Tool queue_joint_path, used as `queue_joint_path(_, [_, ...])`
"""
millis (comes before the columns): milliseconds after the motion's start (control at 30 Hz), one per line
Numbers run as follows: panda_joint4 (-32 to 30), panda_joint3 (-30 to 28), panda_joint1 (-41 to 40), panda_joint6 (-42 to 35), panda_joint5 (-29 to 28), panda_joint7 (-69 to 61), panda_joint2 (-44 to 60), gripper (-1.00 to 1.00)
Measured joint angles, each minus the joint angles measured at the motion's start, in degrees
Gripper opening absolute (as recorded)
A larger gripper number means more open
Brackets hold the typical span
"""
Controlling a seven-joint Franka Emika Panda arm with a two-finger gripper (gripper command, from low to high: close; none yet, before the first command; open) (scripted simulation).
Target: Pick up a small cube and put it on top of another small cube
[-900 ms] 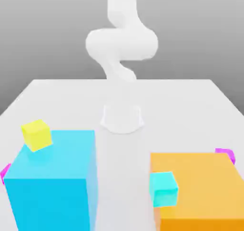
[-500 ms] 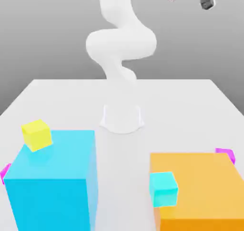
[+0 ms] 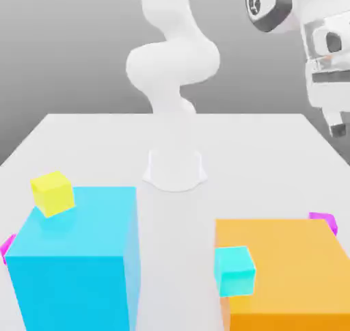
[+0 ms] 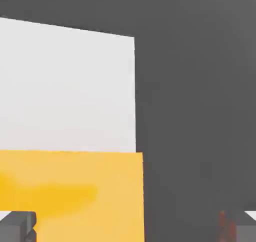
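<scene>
Two fingers (image 4: pixel 19 227) stand wide apart at full spread, with nothing held between them. In the exterior view they have come down from near the top edge over the last half second and now hang lower, towards the exterior view's right, well above the surface (image 3: pixel 178 220). The cubes and blocks have not shifted, so the change is all approach: the pick is yet to be made.

Outward from the fingers, the orange block (image 3: pixel 287 265) comes first. Just behind it, partly hidden, is a small magenta cube (image 3: pixel 325 220), probably the one to be lifted, since the arm is on that side. Another magenta piece (image 3: pixel 7 246) peeks out beside the large cyan block (image 3: pixel 75 254) at the exterior view's left; which of the two is meant cannot be settled. A small cyan cube (image 3: pixel 234 271) appears at the orange block's near corner, and a tilted yellow cube (image 3: pixel 52 193) at the cyan block's corner.

The hand view makes plain the open gap, and the edge where the pale surface gives way to dark; the exterior view supplies the cubes. The fingers probably need to move inward before descending, with the orange block a likely obstacle.
</scene>
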Motion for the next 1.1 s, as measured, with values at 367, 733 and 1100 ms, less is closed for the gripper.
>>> queue_joint_path(367, [-4.67, 3.19, 9.49, 6.24, 0.56, -26.73, 11.72, 0.00])
queue_joint_path(733, [-7.68, 5.99, 14.07, 15.05, -5.81, -43.48, 25.11, 0.00])
queue_joint_path(1100, [-6.37, 6.34, 13.87, 21.21, -5.49, -44.00, 32.86, -1.00])
